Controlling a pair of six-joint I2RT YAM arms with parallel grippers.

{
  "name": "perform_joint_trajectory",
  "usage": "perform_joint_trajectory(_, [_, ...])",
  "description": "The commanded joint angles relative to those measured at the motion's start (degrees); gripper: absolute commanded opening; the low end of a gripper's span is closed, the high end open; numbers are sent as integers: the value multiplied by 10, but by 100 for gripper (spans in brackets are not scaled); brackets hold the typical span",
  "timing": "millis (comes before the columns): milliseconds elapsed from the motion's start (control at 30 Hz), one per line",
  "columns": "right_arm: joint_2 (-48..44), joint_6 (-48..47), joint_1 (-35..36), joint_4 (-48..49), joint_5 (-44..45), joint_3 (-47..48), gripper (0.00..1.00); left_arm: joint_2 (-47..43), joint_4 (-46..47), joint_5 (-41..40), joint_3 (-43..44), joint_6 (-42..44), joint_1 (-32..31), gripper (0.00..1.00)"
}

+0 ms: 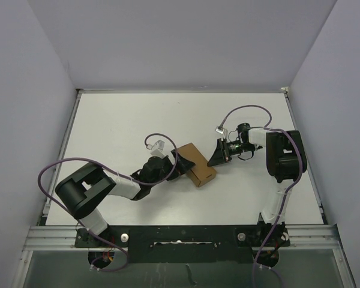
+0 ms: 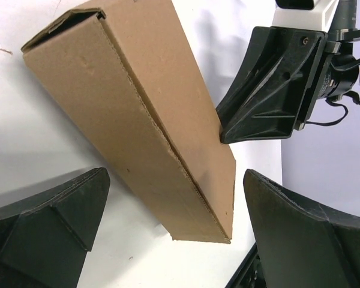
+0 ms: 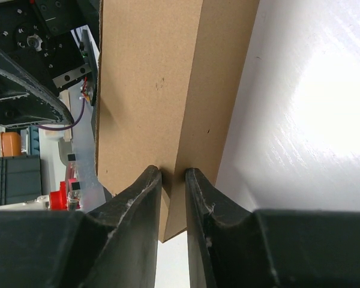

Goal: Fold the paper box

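A white table (image 1: 126,120) stands walled in by plain pale walls (image 1: 180,42) on the left, far and right sides. The paper box (image 1: 195,163) lies mid-table, slightly right. The left gripper (image 2: 174,180) is spread wide around it. The right gripper (image 3: 174,174) has narrowed at the box's edge, and I cannot tell if it grips

Open table (image 1: 132,120) beyond paper box (image 1: 196,165)

Left arm (image 1: 102,186): low, stretched forward and to the right.
Left gripper (image 1: 179,162): fingers spread wide.
Right arm (image 1: 283,157): elbow bent, wrist pointing left.
Right gripper (image 1: 215,155): fingers nearly together.
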Motion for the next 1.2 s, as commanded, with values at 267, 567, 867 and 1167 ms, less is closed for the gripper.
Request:
perform_joint_trajectory(267, [21,-27,-2,2,80,8,10,12,-8,-32,26,-33,-13,95])
perform_joint_trajectory(567, [22,-28,-3,1,85,9,7,30,-20,-41,43,-45,-20,94])
perform_joint_trajectory(867, [22,-28,-3,0,84,10,6,57,-20,-57,62,-61,-23,90])
perform_joint_trajectory(1167, [24,-28,-2,0,81,10,6,73,2,-58,67,-84,-24,74])
